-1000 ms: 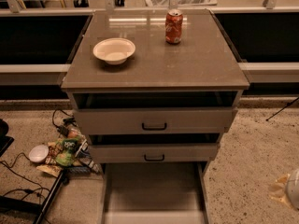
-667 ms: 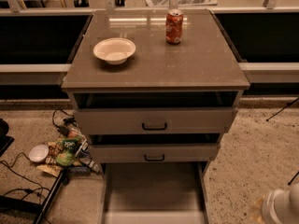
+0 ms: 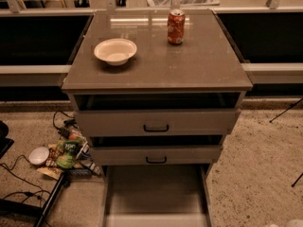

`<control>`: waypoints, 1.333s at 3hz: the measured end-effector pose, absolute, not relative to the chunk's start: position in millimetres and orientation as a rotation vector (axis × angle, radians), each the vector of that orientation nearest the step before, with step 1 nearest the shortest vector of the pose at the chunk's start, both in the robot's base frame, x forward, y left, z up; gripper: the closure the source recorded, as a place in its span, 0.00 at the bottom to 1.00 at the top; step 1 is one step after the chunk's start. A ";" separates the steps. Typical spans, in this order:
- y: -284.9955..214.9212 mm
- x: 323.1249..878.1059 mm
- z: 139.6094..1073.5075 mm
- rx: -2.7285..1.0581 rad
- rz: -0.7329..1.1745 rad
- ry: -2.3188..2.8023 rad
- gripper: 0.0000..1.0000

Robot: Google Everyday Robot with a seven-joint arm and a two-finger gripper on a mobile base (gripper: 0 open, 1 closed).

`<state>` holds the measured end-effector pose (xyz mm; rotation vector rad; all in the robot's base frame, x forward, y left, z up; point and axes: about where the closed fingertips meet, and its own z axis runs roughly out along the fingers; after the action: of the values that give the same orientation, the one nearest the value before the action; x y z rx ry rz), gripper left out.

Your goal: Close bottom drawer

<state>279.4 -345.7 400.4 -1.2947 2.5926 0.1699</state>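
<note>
The bottom drawer [image 3: 156, 195] of the grey-beige cabinet [image 3: 156, 74] is pulled far out toward the camera. Its long shallow grey tray is bare inside. Its front edge [image 3: 156, 220] lies at the bottom of the view, and its handle is out of view. The two drawers above, top [image 3: 156, 122] and middle [image 3: 156, 155], each stand slightly open and show small black bar handles. Only a pale sliver of my gripper [image 3: 292, 223] shows at the bottom right corner, to the right of the open drawer and apart from it.
A white bowl [image 3: 115, 50] and a red soda can [image 3: 175, 27] stand on the cabinet top. Snack bags [image 3: 66, 152], a small white bowl [image 3: 38, 155] and cables [image 3: 19, 174] lie on the floor at the left. Speckled floor lies at the right.
The pale gripper at the lower right has dropped down and almost out of the view. The drawers, bowl and can have not moved.
</note>
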 end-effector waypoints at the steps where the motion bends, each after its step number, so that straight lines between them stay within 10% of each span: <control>1: -347.3 259.5 337.1 -1.251 0.298 2.604 1.00; 4: -321.2 239.0 272.4 -1.231 0.473 2.620 1.00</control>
<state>239.0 -321.2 272.4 -1.2312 2.6198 0.4735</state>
